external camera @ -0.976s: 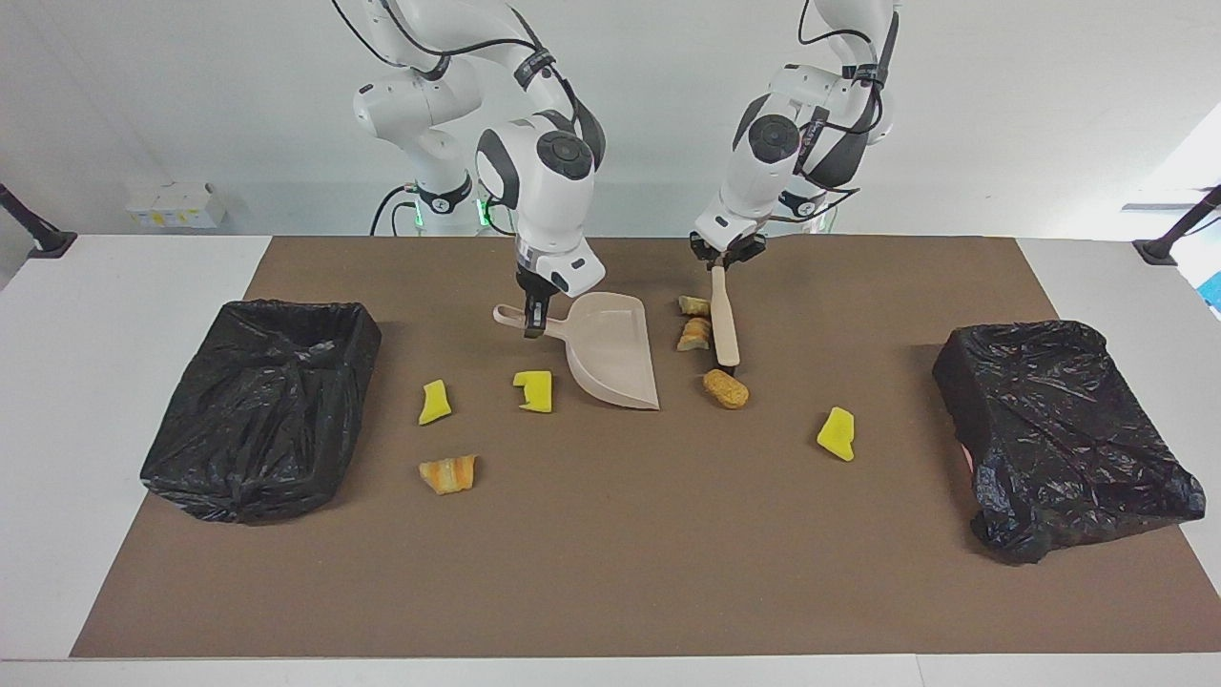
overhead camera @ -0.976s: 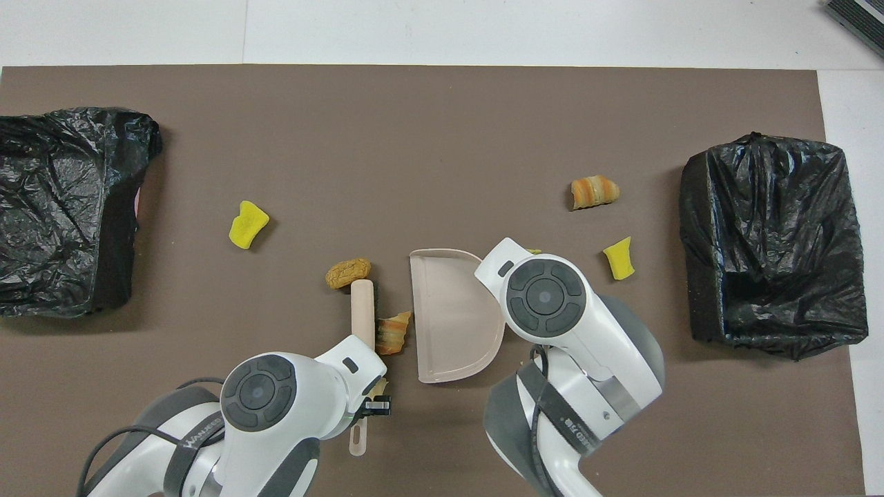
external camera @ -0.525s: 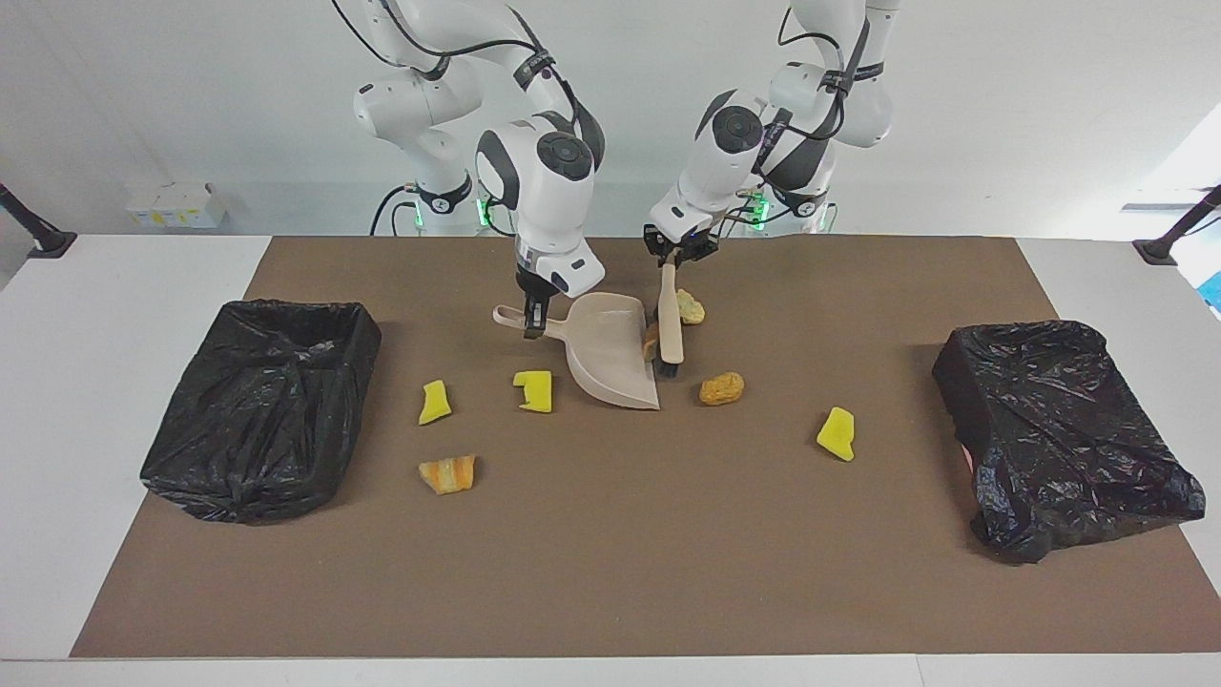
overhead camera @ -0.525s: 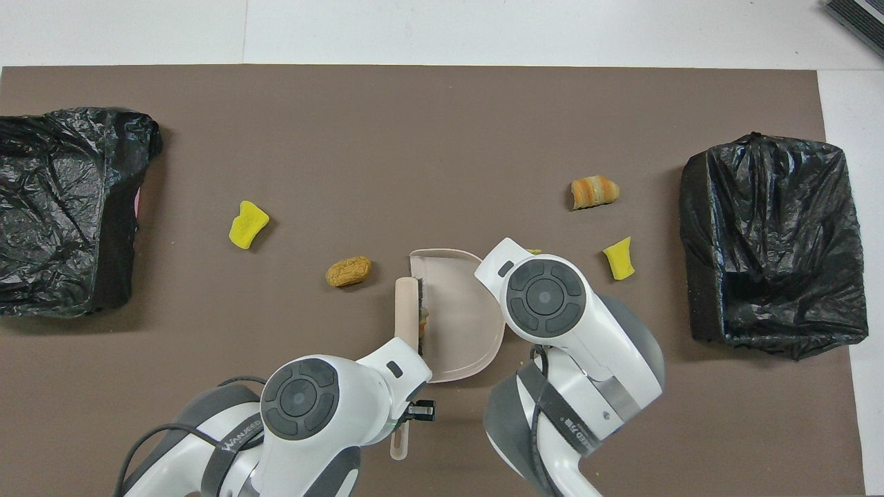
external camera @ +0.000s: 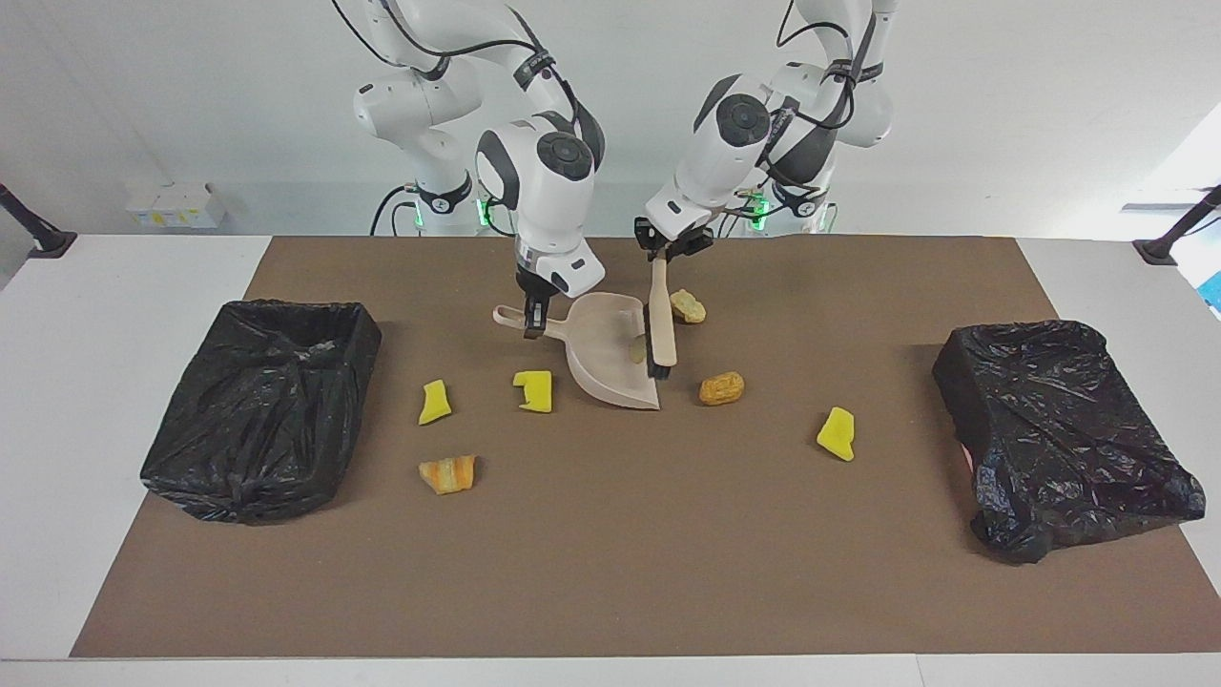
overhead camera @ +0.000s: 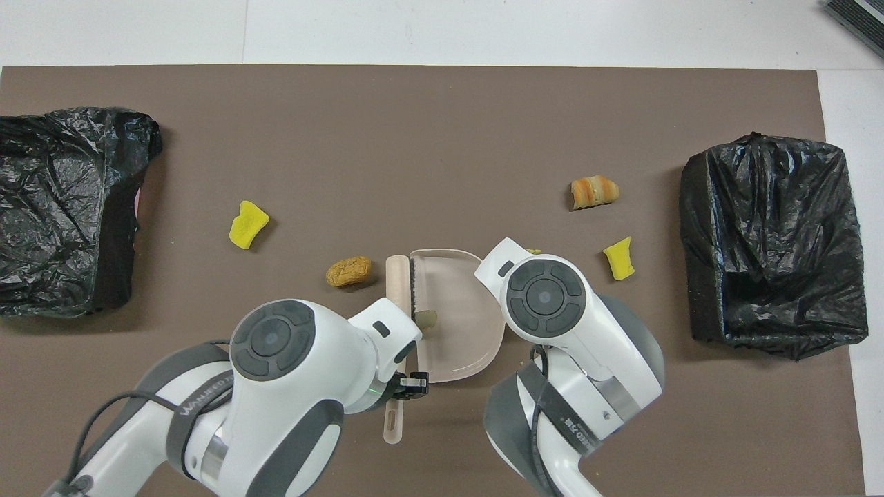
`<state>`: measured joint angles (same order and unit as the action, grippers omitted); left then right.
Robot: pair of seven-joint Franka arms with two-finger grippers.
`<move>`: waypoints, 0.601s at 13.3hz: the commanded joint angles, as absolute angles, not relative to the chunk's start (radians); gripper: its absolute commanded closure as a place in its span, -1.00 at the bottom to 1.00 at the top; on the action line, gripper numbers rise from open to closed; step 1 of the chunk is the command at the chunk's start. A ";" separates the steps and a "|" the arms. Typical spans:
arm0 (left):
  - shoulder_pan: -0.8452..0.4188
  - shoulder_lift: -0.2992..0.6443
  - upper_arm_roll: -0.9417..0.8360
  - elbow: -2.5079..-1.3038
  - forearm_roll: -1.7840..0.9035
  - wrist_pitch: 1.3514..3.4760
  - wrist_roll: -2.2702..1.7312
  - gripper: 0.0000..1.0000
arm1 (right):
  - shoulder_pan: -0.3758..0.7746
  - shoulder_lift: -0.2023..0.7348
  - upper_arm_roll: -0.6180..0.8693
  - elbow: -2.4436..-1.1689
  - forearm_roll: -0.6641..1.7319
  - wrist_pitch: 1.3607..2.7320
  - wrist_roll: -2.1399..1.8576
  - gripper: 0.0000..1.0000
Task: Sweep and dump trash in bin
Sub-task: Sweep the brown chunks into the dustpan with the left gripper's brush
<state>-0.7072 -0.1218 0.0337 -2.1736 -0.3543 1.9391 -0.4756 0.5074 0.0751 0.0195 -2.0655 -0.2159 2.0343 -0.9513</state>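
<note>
Bright, even light, soft short shadows, sharp focus, perhaps slight glare.

Robotics lab, staged test cell. Two white Franka arms bolted at the 12 o'clock edge of a white tabletop, cables hanging loose, green status lights at the bases. Brown mat marks the work area. Bare white wall, black camera-stand feet at the corners. Bag-lined bins at 3 and 9 o'clock, foam scraps as prop trash.
</note>
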 commanded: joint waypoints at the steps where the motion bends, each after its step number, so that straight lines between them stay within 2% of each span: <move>1: -0.683 -0.161 0.026 -2.151 -0.347 1.809 -0.511 1.00 | 0.505 0.071 0.025 -2.083 -0.227 2.066 -0.969 1.00; 4: -0.683 -0.196 0.025 -2.181 -0.314 1.711 -0.730 1.00 | 0.505 0.071 0.025 -2.083 -0.227 2.065 -0.969 1.00; 8: -0.699 -0.293 0.009 -2.324 -0.295 1.727 -0.918 1.00 | 0.505 0.071 0.025 -2.083 -0.227 2.066 -0.969 1.00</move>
<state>-0.6862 -0.2135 0.0196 -2.2334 -0.3140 1.7211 -0.8136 0.5074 0.0751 0.0195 -2.0655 -0.2159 2.0344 -0.9513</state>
